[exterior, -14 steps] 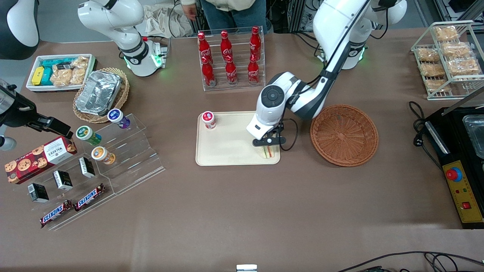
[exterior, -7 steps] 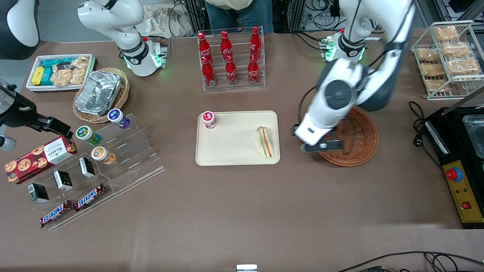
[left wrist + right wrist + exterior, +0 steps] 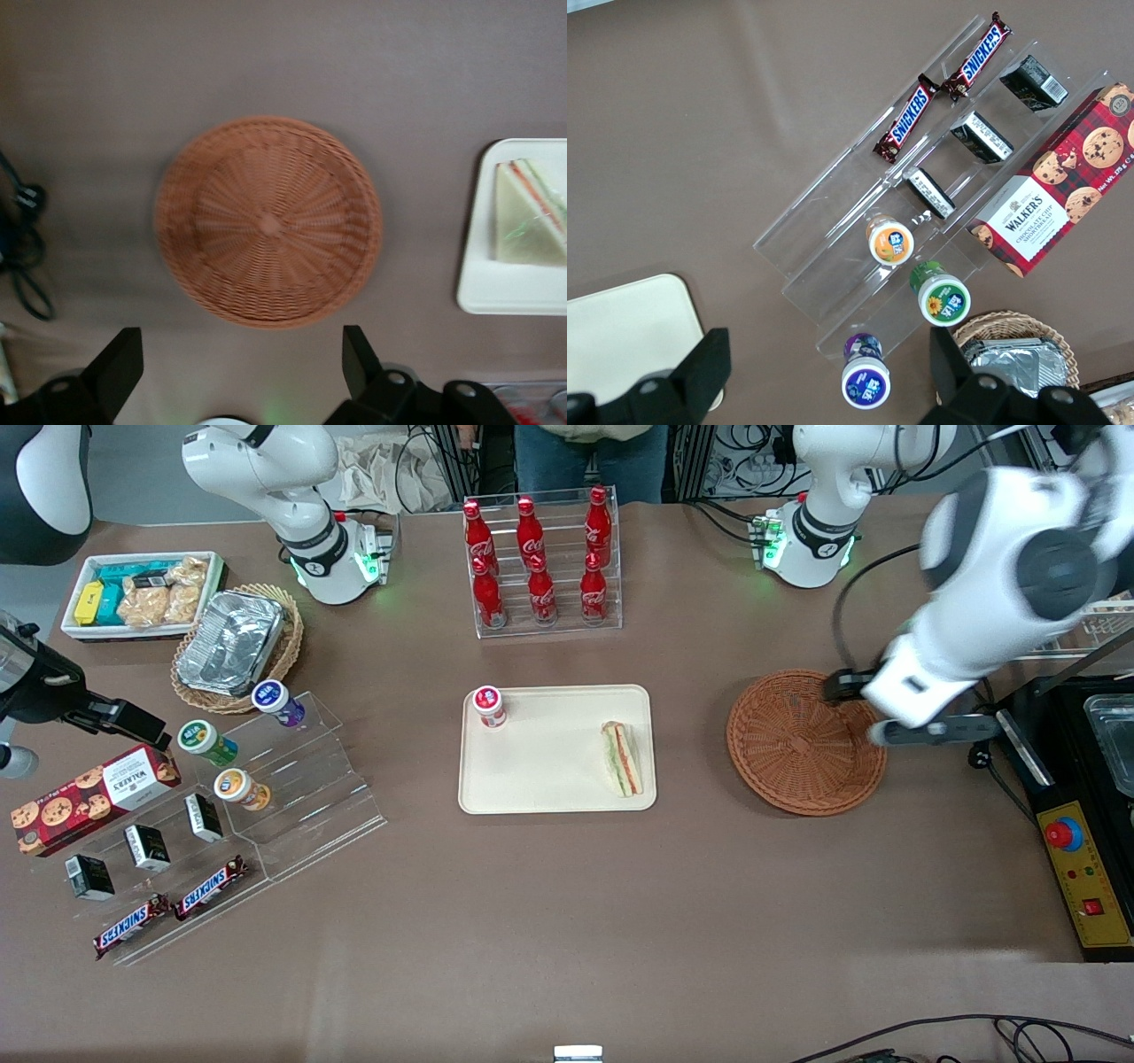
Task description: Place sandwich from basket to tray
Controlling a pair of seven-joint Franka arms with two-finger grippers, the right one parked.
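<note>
The sandwich lies on the cream tray, at the tray's end nearest the basket. The wrist view shows the same wedge on the tray's corner. The round reddish-brown basket sits beside the tray with nothing in it, its weave bare in the wrist view. My left gripper hangs raised above the basket's rim on the working arm's side. It is open, with wide-spread fingers and only table between them.
A red-lidded cup stands on the tray's corner toward the parked arm. A rack of cola bottles stands farther from the camera. A black appliance and its cable lie at the working arm's end, near a wire snack rack.
The gripper let go of the sandwich on the tray, rose, and swung over the basket toward the working arm's end. The sandwich stays on the tray.
</note>
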